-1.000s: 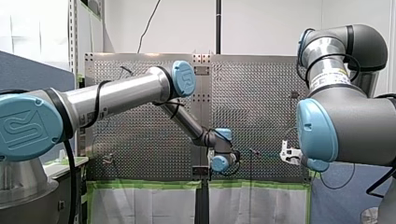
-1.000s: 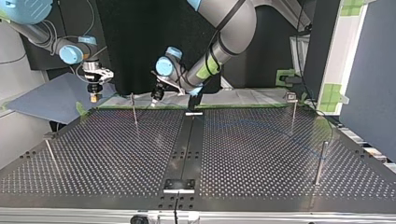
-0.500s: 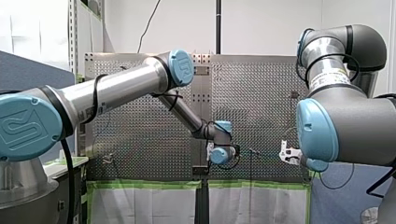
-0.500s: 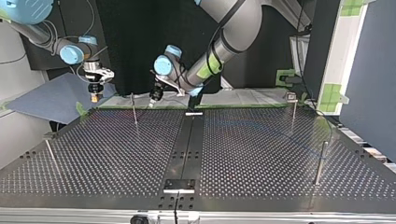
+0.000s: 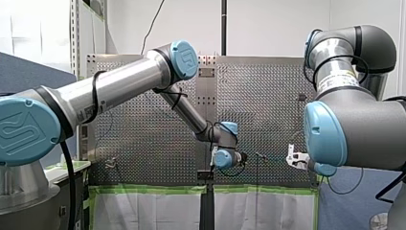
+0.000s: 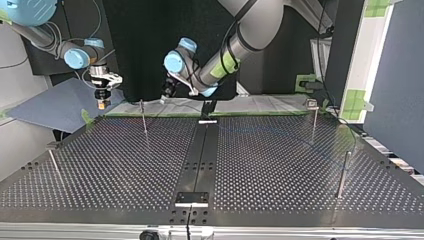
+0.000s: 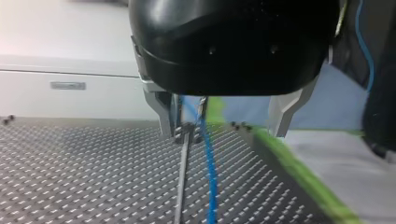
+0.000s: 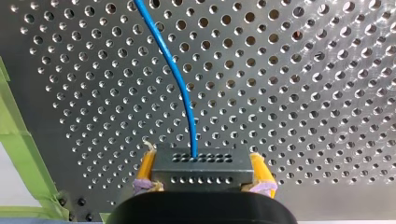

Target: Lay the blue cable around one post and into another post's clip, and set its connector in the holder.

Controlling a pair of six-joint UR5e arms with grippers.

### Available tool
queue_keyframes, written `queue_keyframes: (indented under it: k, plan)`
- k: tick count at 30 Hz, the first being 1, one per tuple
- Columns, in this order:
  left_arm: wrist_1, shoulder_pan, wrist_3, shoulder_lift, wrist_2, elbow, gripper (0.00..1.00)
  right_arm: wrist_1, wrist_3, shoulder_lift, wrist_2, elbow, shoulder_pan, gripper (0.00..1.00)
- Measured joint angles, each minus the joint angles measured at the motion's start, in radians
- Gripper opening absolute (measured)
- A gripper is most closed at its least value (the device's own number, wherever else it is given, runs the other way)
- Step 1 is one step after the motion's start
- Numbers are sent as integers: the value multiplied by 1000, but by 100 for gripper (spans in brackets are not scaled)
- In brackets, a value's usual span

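In the right wrist view my right gripper (image 8: 201,159) is shut on a dark grey connector (image 8: 201,171), its yellow pads (image 8: 145,164) pressing both ends. The blue cable (image 8: 173,70) leaves the connector and runs away over the perforated plate. In the left wrist view my left gripper (image 7: 224,133) stands open, its metal fingers (image 7: 164,116) wide apart and holding nothing. Between and ahead of them stands a thin post (image 7: 181,186) with a clip on top, and the blue cable (image 7: 208,163) passes through or right beside that clip. In the top view my left gripper (image 6: 166,95) hangs just to the right of the post (image 6: 143,116).
Other thin posts (image 6: 314,122) (image 6: 342,175) (image 6: 55,165) stand on the perforated table (image 6: 115,165). A black centre strip carries a bracket (image 6: 191,198) near the front edge. Green tape (image 5: 143,189) lines the table's edge. My right gripper (image 6: 102,100) hovers beyond the table's far corner.
My left arm has risen and drawn back a little from the post, its gripper moving up in the top view. My right arm has kept still with the connector.
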Motion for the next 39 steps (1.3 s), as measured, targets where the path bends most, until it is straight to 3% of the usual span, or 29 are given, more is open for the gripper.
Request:
queue_keyframes:
  k: [9,22,39]
  plan:
    - [-31,-2,10,1,5,-3,100,1,1,0,0,0,0,0]
    - [-32,-11,23,12,55,-4,100,1,4,0,0,0,0,0]
    - [-29,-19,14,24,58,-3,100,1,9,0,-1,0,0,0]
